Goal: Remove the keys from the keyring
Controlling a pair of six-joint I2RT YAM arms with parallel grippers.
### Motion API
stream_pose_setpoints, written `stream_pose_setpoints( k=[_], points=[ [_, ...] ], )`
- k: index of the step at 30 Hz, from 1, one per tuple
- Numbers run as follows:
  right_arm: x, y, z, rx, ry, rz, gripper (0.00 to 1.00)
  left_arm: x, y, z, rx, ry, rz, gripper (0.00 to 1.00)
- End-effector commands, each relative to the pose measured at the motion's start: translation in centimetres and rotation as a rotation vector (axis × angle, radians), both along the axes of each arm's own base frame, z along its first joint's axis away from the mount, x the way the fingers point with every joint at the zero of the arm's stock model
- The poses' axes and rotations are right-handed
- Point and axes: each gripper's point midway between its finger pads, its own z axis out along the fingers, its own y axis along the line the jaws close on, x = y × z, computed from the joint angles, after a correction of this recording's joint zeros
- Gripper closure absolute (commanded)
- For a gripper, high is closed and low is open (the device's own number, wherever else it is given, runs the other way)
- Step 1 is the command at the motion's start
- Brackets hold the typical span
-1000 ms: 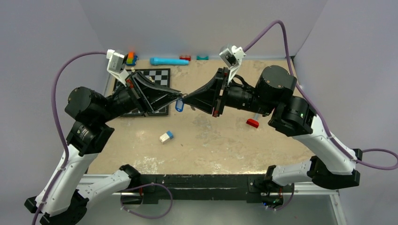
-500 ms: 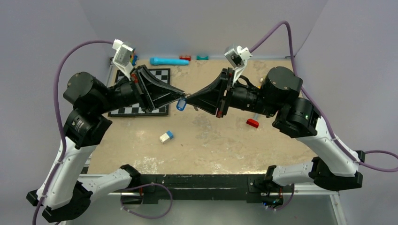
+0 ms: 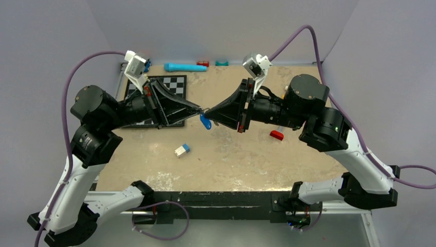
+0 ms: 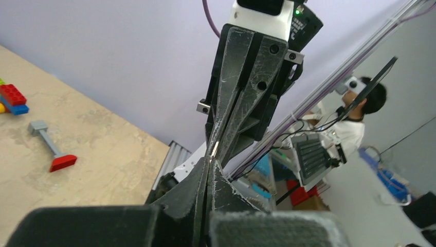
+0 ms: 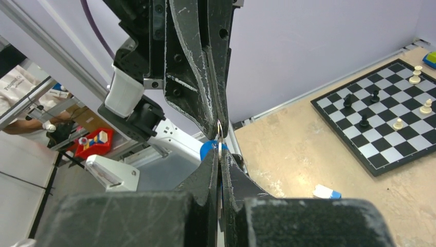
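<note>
Both grippers meet tip to tip in mid-air over the middle of the table. My left gripper [image 3: 198, 108] is shut, its tips pinching the thin silver keyring [image 5: 220, 131]. Facing it, my right gripper [image 3: 209, 110] is shut on a thin silver strip that runs edge-on deep between its fingers, apparently the silver key [image 4: 215, 148]. The blue key [image 3: 205, 122] tag dangles from the ring just below the two tips, and in the right wrist view it peeks out left of my fingertips. Much of the ring is hidden by the fingers.
A chessboard [image 3: 174, 84] with pieces lies at the back left, partly under the left arm. A white-and-blue block [image 3: 182, 150] sits on the table in front of the grippers. A red-headed piece [image 3: 276, 135] lies under the right arm. A blue cylinder [image 3: 185, 67] and small bricks [image 3: 203, 63] line the back edge.
The blue key tag has swung to the right and slightly lower. The left wrist has rolled and both tips have shifted a little lower. Both grippers stayed shut.
</note>
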Motion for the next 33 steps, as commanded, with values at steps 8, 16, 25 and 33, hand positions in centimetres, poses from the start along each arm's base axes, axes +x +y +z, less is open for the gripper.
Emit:
stream_pose_setpoints(
  k=[8, 16, 25, 33],
  points=[
    [-0.4, 0.0, 2.8, 0.080, -0.043, 0.019, 1.00, 0.6, 1.4, 4.0, -0.283, -0.002, 0.075, 1.00],
    [-0.4, 0.5, 2.8, 0.092, -0.039, 0.033, 1.00, 0.7, 1.4, 3.9, -0.288, -0.006, 0.078, 1.00],
    [-0.4, -0.4, 2.8, 0.093, -0.034, 0.008, 1.00, 0.7, 1.6, 3.3, -0.241, -0.022, 0.109, 1.00],
    [0.4, -3.1, 1.1, 0.156, 0.018, -0.114, 1.00, 0.7, 2.4, 2.0, -0.164, -0.024, 0.169, 1.00]
  ],
)
